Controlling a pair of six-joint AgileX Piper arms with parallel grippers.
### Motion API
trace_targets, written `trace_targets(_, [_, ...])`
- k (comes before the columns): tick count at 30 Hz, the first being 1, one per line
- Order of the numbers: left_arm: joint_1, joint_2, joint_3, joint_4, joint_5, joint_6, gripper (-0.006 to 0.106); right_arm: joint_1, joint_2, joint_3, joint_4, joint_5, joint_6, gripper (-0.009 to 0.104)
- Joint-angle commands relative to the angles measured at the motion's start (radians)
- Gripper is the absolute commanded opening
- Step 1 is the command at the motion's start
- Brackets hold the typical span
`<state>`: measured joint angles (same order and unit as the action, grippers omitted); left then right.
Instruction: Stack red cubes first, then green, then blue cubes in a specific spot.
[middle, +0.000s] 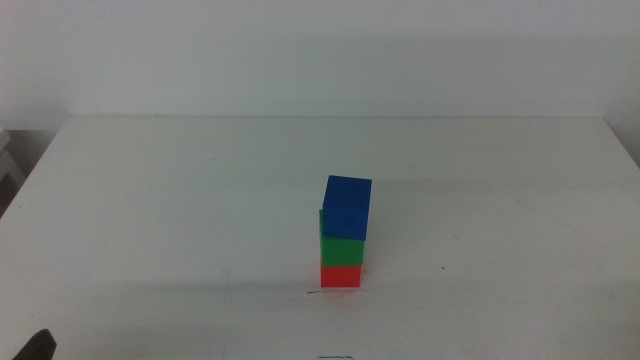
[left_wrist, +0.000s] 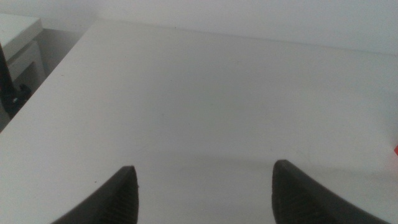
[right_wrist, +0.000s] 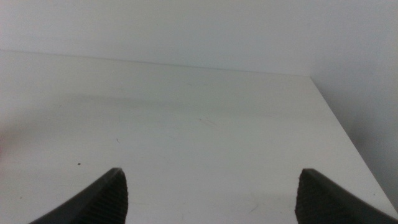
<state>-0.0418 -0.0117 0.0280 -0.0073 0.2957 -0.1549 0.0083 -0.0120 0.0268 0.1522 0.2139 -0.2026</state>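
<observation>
In the middle view a three-cube tower stands on the white table, slightly right of centre. The red cube is at the bottom, the green cube sits on it, and the blue cube is on top, turned a little. A thin dark scribbled line marks the spot at the red cube's front foot. No gripper touches the tower. My left gripper is open over bare table, with a red sliver of the cube at that picture's edge. My right gripper is open and holds nothing.
A dark tip of the left arm shows at the bottom left corner of the middle view. Another short dark mark lies at the table's front edge. The table's right edge runs near the right gripper.
</observation>
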Motion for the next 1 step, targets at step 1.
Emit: trace_targets(1, [0.002, -0.027, -0.001, -0.012, -0.075, -0.001, 0.071, -0.005, -0.015, -0.01, -0.011, -0.079, -0.009, 0.094])
